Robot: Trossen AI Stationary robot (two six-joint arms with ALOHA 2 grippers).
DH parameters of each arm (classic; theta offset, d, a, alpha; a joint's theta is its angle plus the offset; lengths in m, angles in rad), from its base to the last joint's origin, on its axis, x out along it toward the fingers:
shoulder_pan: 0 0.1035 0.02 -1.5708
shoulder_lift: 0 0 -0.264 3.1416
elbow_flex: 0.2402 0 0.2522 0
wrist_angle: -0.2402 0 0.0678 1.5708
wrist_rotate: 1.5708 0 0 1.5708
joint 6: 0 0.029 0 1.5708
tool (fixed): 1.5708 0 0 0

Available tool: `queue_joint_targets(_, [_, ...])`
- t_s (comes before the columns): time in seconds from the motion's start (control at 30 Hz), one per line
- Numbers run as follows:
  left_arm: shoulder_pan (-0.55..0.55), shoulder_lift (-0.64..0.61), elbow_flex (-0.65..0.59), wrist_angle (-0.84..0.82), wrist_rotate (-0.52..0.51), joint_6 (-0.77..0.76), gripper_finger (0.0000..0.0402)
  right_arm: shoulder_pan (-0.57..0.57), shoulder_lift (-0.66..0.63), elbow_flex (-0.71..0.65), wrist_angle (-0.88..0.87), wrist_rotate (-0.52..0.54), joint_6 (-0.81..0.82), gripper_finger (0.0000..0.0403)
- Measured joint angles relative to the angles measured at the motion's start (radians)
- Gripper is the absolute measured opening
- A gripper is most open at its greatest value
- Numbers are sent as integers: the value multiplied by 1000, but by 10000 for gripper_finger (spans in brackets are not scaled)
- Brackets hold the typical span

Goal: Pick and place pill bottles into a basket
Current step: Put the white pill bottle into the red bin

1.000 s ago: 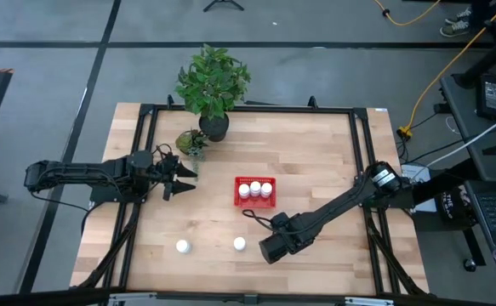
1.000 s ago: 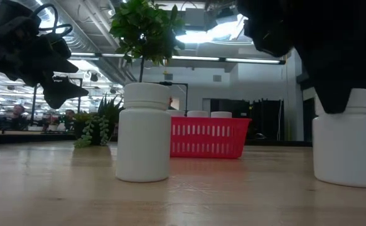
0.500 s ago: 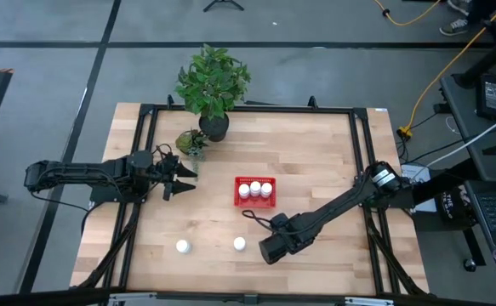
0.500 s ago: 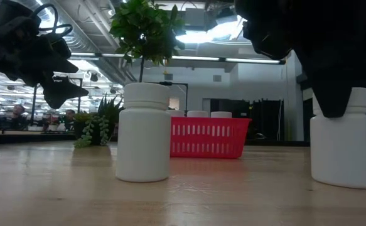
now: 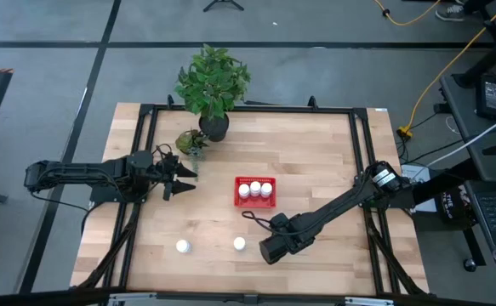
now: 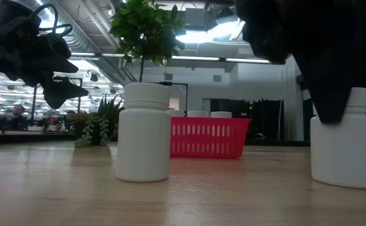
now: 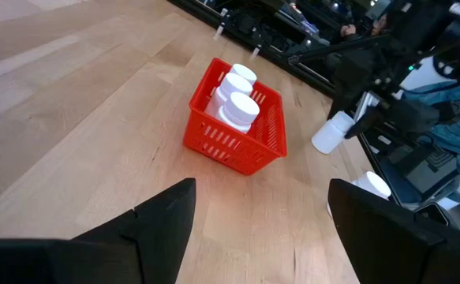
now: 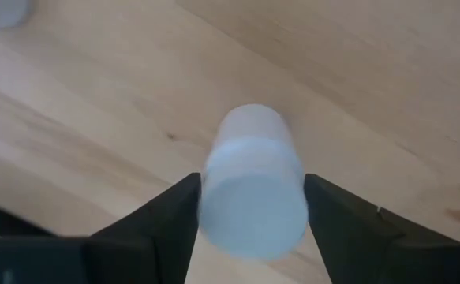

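Observation:
The red basket (image 5: 254, 191) stands mid-table and holds three white pill bottles (image 7: 235, 101). Three more bottles stand upright on the wood near the front edge. The left two are free. My right gripper (image 8: 253, 197) comes down over the right one (image 5: 239, 244) and is still part open around it. In the low view a dark finger (image 6: 330, 100) covers part of that bottle's cap. My left gripper (image 7: 257, 237) hovers open over the table's left side, pointing toward the basket, with nothing between its fingers. My right gripper has the bottle's top end, at the cap's two opposite sides (image 8: 209, 197), between its two fingers. The fingers come from above and point down. The bottle stays upright, with its base (image 6: 343, 182) at the tabletop.
A tall potted plant (image 5: 213, 85) and a small succulent pot (image 5: 192, 140) stand at the table's far left. A black frame (image 5: 358, 153) runs along the table's sides. Bare wood lies between the basket and the right rail.

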Motion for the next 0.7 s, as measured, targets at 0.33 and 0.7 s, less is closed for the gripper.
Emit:
queue_joint_targets(0.33, [0,0,0,0,0,0,281,0,0,-54,70,-11,8,216])
queue_joint_targets(0.7, [0,0,0,1,0,0,281,-3,0,-3,70,25,-54,172])
